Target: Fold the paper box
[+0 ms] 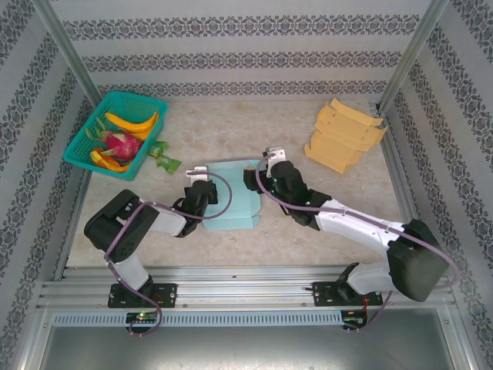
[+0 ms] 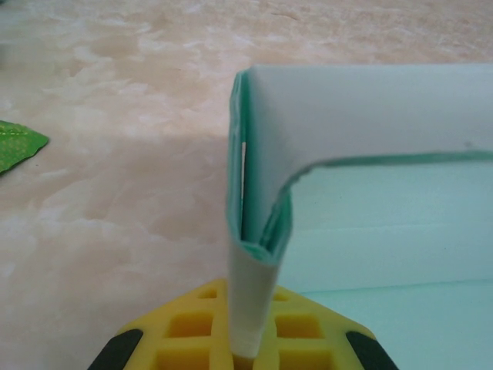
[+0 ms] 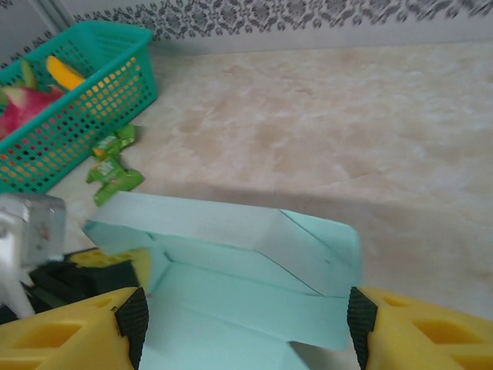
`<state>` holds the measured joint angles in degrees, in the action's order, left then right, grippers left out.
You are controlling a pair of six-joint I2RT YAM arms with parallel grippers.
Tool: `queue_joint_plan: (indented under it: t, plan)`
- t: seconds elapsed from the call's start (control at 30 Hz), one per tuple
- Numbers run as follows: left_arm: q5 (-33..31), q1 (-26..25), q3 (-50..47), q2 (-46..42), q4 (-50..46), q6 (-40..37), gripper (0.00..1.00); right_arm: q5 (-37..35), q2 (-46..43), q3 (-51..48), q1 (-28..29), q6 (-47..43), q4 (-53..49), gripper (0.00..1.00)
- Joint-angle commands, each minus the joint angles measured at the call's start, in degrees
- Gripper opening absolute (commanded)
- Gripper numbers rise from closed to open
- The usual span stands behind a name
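left gripper (image 2: 245, 348) was clamped on the paper box (image 2: 370, 231) side wall. The left wrist view showed that pinch; the top view placed it at the box's 9 o'clock edge. right gripper (image 3: 246, 320) had its jaws wide, empty and well above the box near the 3 o'clock edge. Box sat mid-table, long axis roughly 12–6, open side up.

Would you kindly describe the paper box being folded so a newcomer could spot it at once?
On the beige marbled table, look at the middle. The paper box lies there between the left gripper and the right gripper, with one wall raised. It is pale mint green, unlike the tan flat boxes stacked at the far right.
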<state>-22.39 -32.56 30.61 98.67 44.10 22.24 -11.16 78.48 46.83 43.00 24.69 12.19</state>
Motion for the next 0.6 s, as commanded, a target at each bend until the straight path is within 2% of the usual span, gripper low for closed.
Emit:
queue_joint_plan:
  t: [0.0, 0.37, 0.57]
  plan:
    - [-1.10, -0.28, 0.18, 1.59, 4.46, 0.61, 0.00, 2.87, 4.32, 4.56, 0.39, 4.72, 1.07, 0.70]
    - [-0.74, -0.49, 0.27, 5.20, 7.98, 0.77, 0.00, 2.49, 14.68, 8.45, -1.53, 6.82, 5.04, 0.70]
    - [0.78, -0.90, -0.26, 5.40, 9.74, 0.65, 0.00, -0.36, 16.39, 6.32, -2.09, 9.50, 8.96, 0.68]
